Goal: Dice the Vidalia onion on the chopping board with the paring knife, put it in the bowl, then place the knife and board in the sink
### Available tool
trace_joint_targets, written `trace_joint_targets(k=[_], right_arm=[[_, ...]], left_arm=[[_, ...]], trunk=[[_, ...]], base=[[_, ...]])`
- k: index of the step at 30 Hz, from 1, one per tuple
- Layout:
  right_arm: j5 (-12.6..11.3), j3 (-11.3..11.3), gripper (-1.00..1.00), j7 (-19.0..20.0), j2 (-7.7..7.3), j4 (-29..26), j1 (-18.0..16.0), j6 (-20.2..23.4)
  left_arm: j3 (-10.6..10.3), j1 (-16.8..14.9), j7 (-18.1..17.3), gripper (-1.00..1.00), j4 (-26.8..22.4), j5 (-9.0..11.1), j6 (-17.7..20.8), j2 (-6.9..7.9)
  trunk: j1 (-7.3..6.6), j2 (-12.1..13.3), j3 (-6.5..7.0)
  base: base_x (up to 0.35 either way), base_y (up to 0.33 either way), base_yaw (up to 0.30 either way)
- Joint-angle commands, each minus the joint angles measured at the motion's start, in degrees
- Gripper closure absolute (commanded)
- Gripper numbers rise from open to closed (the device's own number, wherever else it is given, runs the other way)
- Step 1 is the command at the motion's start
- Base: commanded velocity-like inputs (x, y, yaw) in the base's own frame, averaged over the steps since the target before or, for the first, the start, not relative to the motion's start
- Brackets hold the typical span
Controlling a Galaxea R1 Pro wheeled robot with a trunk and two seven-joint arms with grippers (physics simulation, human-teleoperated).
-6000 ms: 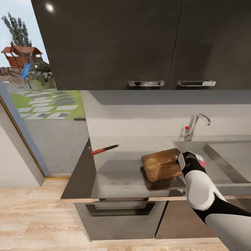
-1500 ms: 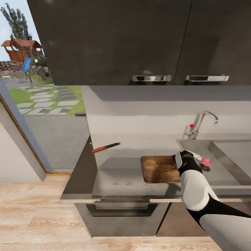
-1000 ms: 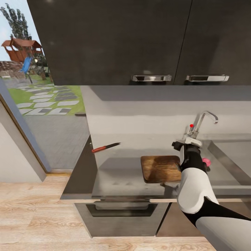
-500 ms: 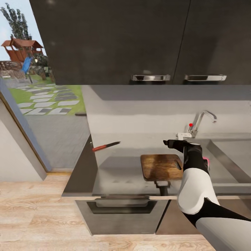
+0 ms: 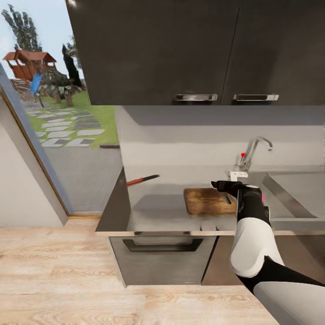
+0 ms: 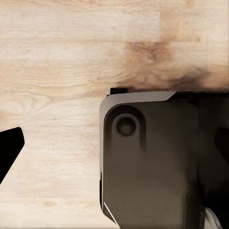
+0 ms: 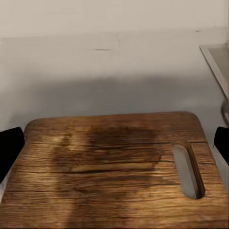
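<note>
Right gripper [image 5: 224, 184]: fingers spread apart and empty, positioned above the near-sink end of the chopping board [image 5: 208, 201]. In the right wrist view the two dark fingertips sit at either edge with the chopping board [image 7: 114, 167] flat between and ahead of them, its handle slot toward one finger. Left gripper [image 6: 114, 143]: it points at the wooden floor [image 6: 57, 57]; only one dark fingertip and the housing are clear, so whether its fingers are parted or closed cannot be told.

Risks from this position:
- The board lies flat on the counter [image 5: 158, 212]. A descent onto its face gives the fingers no edge to close on; they could skid or push the board toward the counter's front edge.
- The paring knife [image 5: 142, 180] lies well away from the fingers, beyond the far end of the board, close to the counter's end. A hasty reach could knock it off.
- The tap [image 5: 253, 151] stands just behind the fingers; a lift toward the sink [image 5: 293, 198] may strike it.

Surface and room: smooth grey counter over dark fronts, dark wall cabinets [image 5: 180, 49] above, a large window [image 5: 49, 108] onto a garden, pale plank floor.
</note>
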Motion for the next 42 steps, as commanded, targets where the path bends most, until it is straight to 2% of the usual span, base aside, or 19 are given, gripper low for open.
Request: trace_joint_targets(k=[1, 18, 30, 35, 42], right_arm=[[0.5, -0.3, -1.00, 0.5, 0.08, -0.1, -0.1, 0.0], [0.5, -0.3, -1.00, 0.5, 0.08, -0.1, 0.3, 0.0], [0.5, -0.4, -1.00, 0.5, 0.08, -0.1, 0.3, -0.2], [0.5, -0.4, -1.00, 0.5, 0.08, -0.1, 0.8, -3.1], [0.5, -0.3, -1.00, 0.5, 0.08, -0.1, 1.7, -4.0]], left_arm=[[0.1, 0.0, 0.0, -1.00, 0.0, 0.0, -0.2, -0.01], [0.1, 0.0, 0.0, -1.00, 0.0, 0.0, -0.2, -0.01], [0.1, 0.0, 0.0, -1.00, 0.0, 0.2, -0.2, -0.09], [0.1, 0.0, 0.0, -1.00, 0.0, 0.0, -0.2, -0.56], [0.1, 0.0, 0.0, -1.00, 0.0, 0.0, -0.2, -0.63]], trunk=[[0.00, -0.1, -0.13], [0.00, -0.1, -0.13], [0.00, -0.1, -0.13], [0.00, -0.1, -0.13], [0.00, -0.1, -0.13]], base=[[-0.320, 0.112, 0.000], [-0.321, 0.110, 0.000], [-0.338, 0.015, 0.000], [-0.341, 0.000, 0.000], [-0.319, 0.000, 0.000]])
